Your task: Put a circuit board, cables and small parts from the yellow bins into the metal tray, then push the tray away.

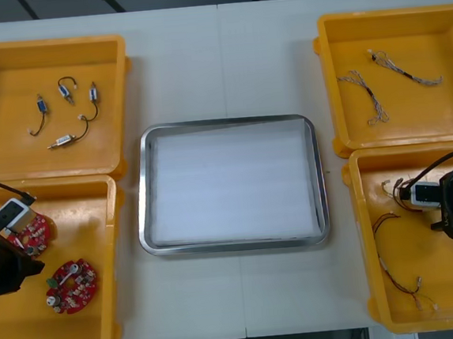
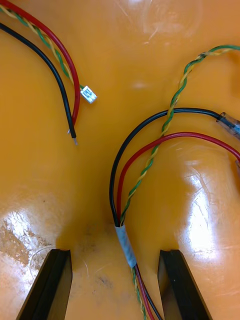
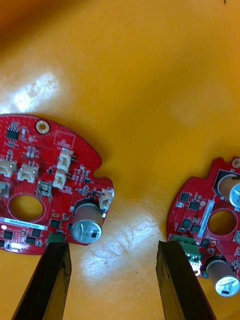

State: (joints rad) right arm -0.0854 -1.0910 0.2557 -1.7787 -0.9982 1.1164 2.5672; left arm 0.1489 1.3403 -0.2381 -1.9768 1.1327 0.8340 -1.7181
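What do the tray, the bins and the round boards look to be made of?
Metal tray: polished steel-like rim, mirror glints; inside matte white, possibly a liner. Yellow bins: glossy moulded plastic, by the rounded walls and soft highlights. Circuit boards: rigid red-coated board, probably laminate, carrying small components. Left hand and right hand hang open over the near bins.

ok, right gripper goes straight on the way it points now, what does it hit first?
Likely the cable: its taped part lies between the open fingers of the right gripper, on the bin floor. Depth is unclear.
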